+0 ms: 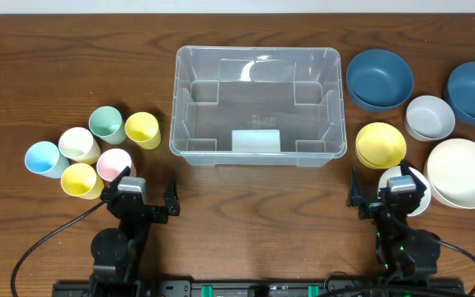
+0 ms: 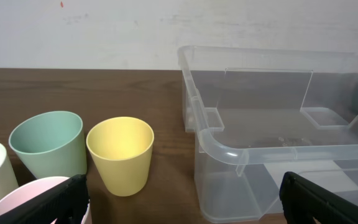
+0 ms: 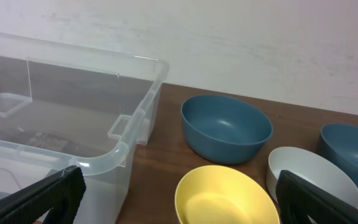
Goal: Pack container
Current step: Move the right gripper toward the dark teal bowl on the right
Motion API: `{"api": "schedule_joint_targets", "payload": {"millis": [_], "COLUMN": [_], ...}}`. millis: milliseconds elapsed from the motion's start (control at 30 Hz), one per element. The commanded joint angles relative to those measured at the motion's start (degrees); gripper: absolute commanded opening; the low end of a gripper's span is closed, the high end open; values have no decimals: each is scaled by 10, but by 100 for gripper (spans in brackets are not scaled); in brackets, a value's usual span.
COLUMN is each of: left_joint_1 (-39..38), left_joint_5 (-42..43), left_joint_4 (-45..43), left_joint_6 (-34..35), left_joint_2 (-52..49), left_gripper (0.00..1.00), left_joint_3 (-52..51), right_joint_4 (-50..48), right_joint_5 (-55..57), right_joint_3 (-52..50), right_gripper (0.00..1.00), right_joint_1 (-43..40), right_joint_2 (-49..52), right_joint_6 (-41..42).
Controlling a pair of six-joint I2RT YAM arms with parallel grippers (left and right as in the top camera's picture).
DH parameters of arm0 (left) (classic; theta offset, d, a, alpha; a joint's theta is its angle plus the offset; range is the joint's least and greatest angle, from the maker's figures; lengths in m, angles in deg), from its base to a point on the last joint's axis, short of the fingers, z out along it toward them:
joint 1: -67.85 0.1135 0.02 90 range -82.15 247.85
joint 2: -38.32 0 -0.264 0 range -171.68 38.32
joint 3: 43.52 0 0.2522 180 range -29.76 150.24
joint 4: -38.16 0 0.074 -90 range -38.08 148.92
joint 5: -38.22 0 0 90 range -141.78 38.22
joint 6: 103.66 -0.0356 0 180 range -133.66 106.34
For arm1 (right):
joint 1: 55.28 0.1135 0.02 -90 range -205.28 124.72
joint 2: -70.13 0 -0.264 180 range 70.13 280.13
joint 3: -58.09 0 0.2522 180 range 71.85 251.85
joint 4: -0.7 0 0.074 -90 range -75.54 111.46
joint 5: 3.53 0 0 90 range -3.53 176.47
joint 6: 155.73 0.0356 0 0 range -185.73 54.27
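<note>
The clear plastic container (image 1: 256, 103) stands empty at the table's middle, a pale label on its near wall. It also shows in the left wrist view (image 2: 272, 134) and the right wrist view (image 3: 67, 118). Several cups stand at the left: green (image 1: 106, 124), yellow (image 1: 143, 129), cream (image 1: 78, 144), blue (image 1: 44, 159), pink (image 1: 115, 163) and a second yellow (image 1: 82, 180). Bowls stand at the right: dark blue (image 1: 379, 79), dark blue (image 1: 474, 91), grey-white (image 1: 430, 118), yellow (image 1: 381, 145), large cream (image 1: 462, 172). My left gripper (image 1: 147, 200) and right gripper (image 1: 388, 195) are open, empty, near the front edge.
A small white bowl (image 1: 412, 188) lies partly under the right gripper. A pale wall stands behind the table's far edge (image 2: 104, 37). Cables run from both grippers out to the sides and down to the front edge.
</note>
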Motion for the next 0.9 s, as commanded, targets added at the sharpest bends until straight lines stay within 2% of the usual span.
{"api": "schedule_joint_targets", "payload": {"millis": [0, 733, 867], "left_joint_1": [2, 2, 2], "left_joint_5": [-4, -4, -4], "left_joint_4": [4, 4, 4], "left_joint_6": [-10, -10, -10], "left_joint_2": [3, 3, 3], "left_gripper": [98, 98, 98], "left_joint_3": [-18, -18, -18], "right_joint_4": [3, 6, 3], "right_joint_5": [6, 52, 46], "right_joint_3": [-1, -1, -1], "right_gripper": [99, 99, 99], "right_joint_1": [-4, -3, -4], "right_joint_2": [-3, -3, 7], "right_joint_6": [-6, -5, 42]}}
